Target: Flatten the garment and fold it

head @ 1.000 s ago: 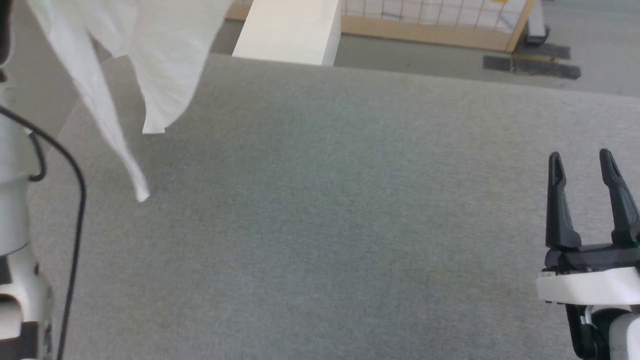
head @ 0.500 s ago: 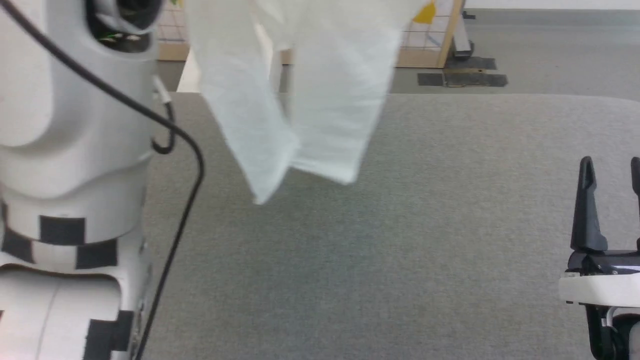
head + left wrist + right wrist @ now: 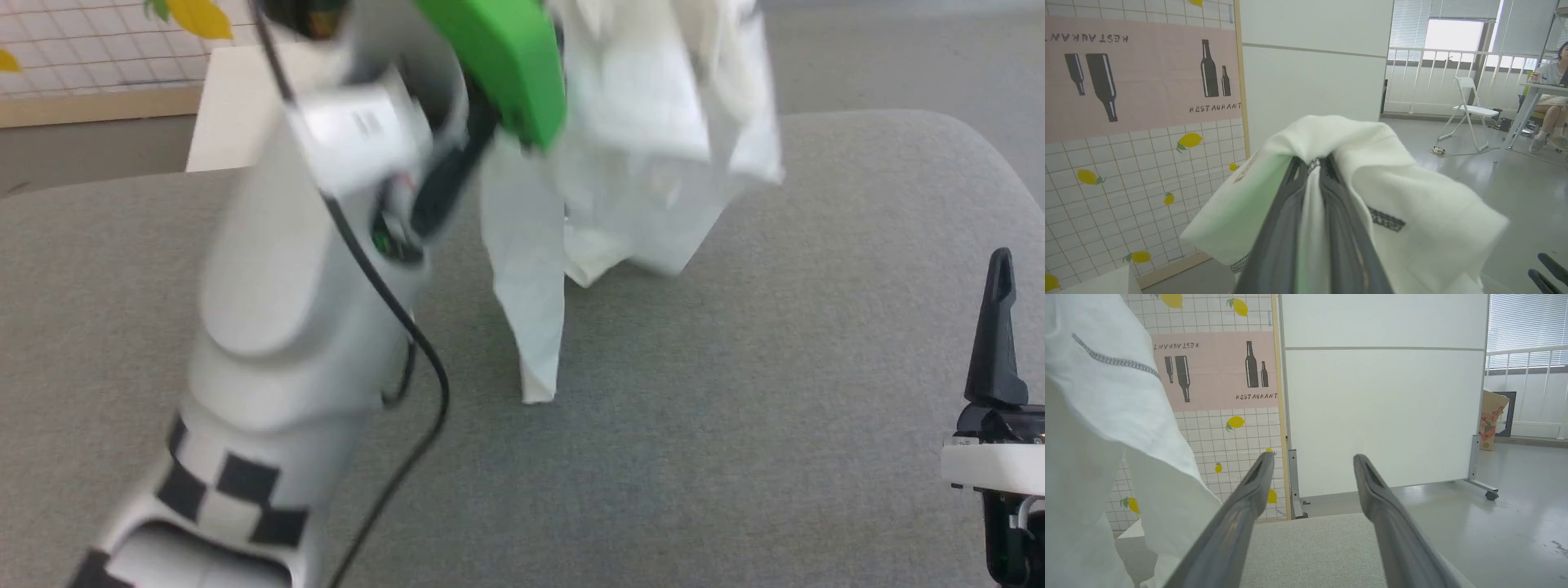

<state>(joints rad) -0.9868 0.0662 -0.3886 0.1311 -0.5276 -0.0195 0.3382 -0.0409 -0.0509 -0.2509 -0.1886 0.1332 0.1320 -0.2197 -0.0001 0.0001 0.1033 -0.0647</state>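
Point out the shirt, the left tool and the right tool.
shirt (image 3: 637,163): head view, hanging cloth.
left tool (image 3: 1313,164): left wrist view, between closed tips.
right tool (image 3: 1313,456): right wrist view, between open tips.

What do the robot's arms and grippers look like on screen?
The left arm is a rounded white shell with a black-and-white checker band, a thin black cable looping along it and a bright green cover near the wrist. The left gripper and right gripper both have two long, dark grey, tapering fingers; the right one sits on a white wrist block.
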